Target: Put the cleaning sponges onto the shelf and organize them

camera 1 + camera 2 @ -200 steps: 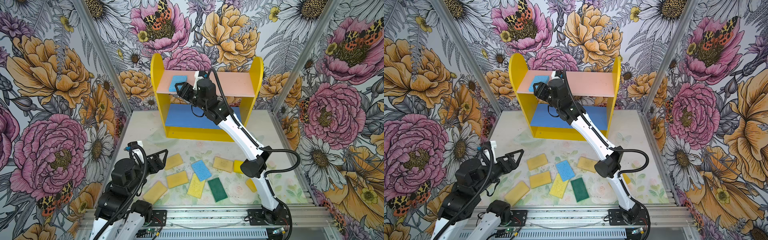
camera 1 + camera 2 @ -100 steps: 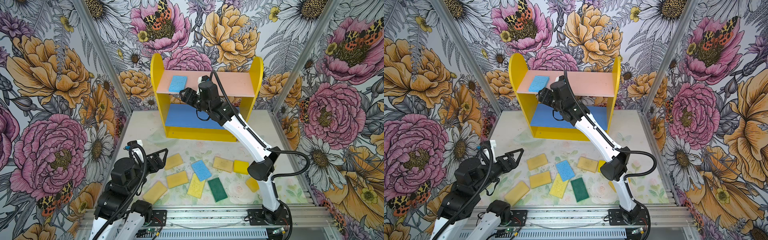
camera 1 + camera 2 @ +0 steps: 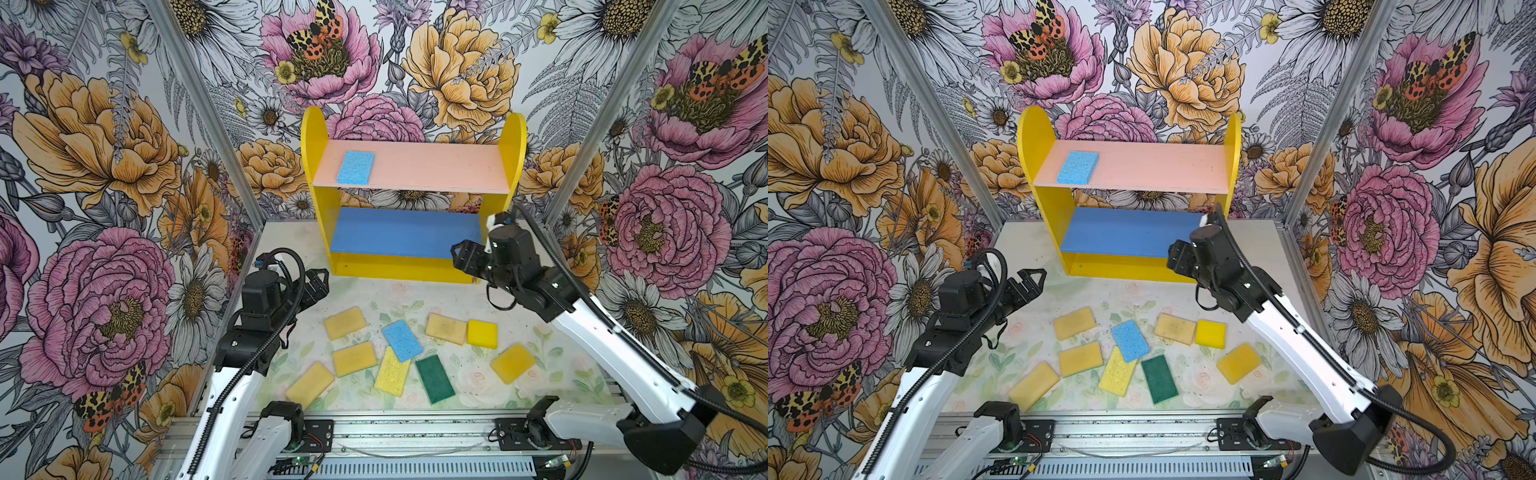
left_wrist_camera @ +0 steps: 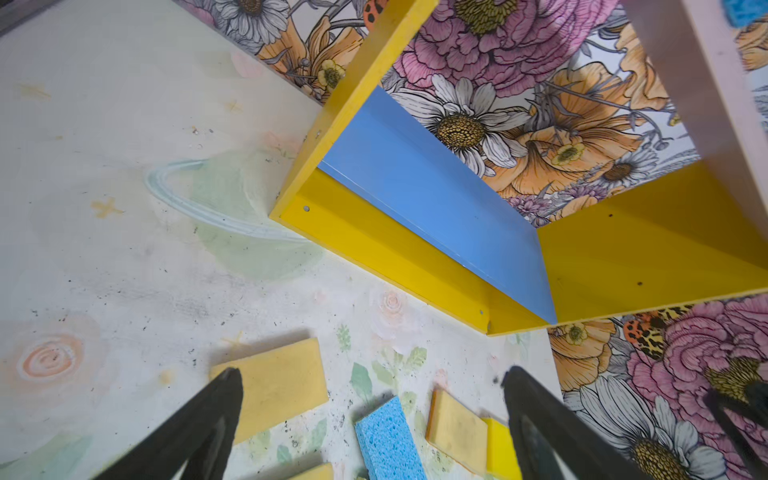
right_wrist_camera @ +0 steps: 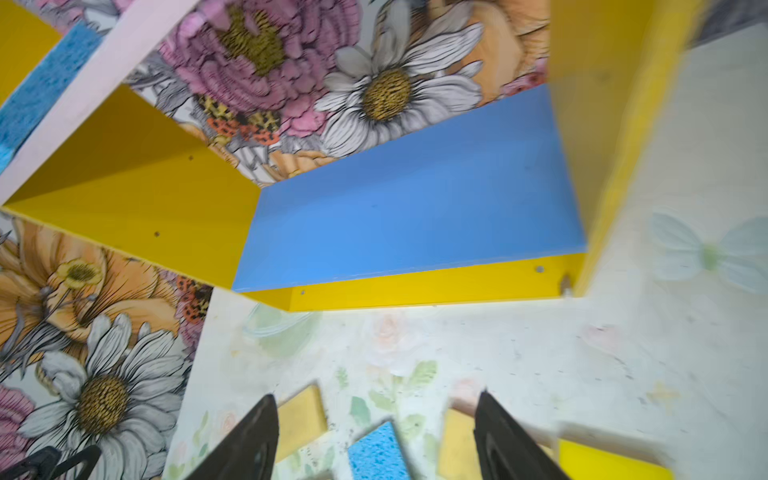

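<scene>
Left gripper [image 3: 319,279] and right gripper [image 3: 462,254] are both hanging wide apart, empty. One blue sponge [image 3: 355,167] is sitting on the shelf's [image 3: 310,174] pink board [image 3: 436,170]; nine more sponges, only one of them blue, are lying on the surface [image 3: 415,299]. The nearest tan sponge [image 3: 345,323] is lying at 5 o'clock from the left gripper, long axis roughly 8-to-2. Right's farther off, so I'm guessing left grabs it.

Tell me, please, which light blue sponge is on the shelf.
The light blue sponge at the left end of the pink upper board; the other blue sponge lies on the table.
</scene>
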Controlling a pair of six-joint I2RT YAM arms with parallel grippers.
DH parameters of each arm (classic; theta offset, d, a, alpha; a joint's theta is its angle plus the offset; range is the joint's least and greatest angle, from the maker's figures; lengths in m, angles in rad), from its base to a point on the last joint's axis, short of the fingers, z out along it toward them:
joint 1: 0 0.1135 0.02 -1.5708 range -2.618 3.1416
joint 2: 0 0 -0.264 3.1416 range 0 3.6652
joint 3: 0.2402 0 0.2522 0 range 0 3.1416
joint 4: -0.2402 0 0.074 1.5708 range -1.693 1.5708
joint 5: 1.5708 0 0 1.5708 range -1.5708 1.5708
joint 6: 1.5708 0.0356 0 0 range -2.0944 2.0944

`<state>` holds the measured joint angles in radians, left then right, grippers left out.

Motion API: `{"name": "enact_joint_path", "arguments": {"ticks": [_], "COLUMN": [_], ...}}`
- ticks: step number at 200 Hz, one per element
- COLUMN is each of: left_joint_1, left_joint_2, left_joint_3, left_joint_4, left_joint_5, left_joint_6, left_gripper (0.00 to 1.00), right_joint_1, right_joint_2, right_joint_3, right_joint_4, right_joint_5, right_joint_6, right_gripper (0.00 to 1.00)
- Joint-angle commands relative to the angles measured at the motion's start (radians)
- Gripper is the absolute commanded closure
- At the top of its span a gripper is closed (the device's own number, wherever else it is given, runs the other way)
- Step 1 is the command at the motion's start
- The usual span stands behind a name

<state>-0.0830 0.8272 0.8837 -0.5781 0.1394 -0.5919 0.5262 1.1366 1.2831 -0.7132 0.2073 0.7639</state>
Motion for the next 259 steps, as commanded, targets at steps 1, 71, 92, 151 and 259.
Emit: {"name": "enact_joint_path", "arguments": {"ticks": [1,71,92,151,259], "left_joint_1": [0.017,0.042,0.059,0.083,0.095], "left_joint_2": [0.044,0.2,0.246,0.377,0.578], "left_joint_3": [0.018,0.013,0.016,0.048,0.129], "left_joint_4": [0.135,0.365,0.413,0.533,0.716], "left_joint_5": [-0.003,0.018,0.022,0.064,0.146], "left_joint_6": [0.057,0.268,0.281,0.369,0.48], "left_gripper": [0.01,0.02,0.04,0.06,0.15], "right_joint_1": [-0.039,-0.248,-0.281,-0.349,-0.369], "right_joint_2": [-0.006,0.125,0.136,0.233,0.364], "right_joint_3": [-0.044,-0.012,-0.027,0.022,0.075], "right_joint_4": [0.014,0.111,0.166,0.249,0.348], "right_joint_5": [-0.033,-0.109,-0.13,-0.205,-0.178], "right_joint_6": [-0.134,-0.262,-0.274,-0.329,-0.374], "right_gripper": [0.21,0.28,0.31,0.39,0.55]}}
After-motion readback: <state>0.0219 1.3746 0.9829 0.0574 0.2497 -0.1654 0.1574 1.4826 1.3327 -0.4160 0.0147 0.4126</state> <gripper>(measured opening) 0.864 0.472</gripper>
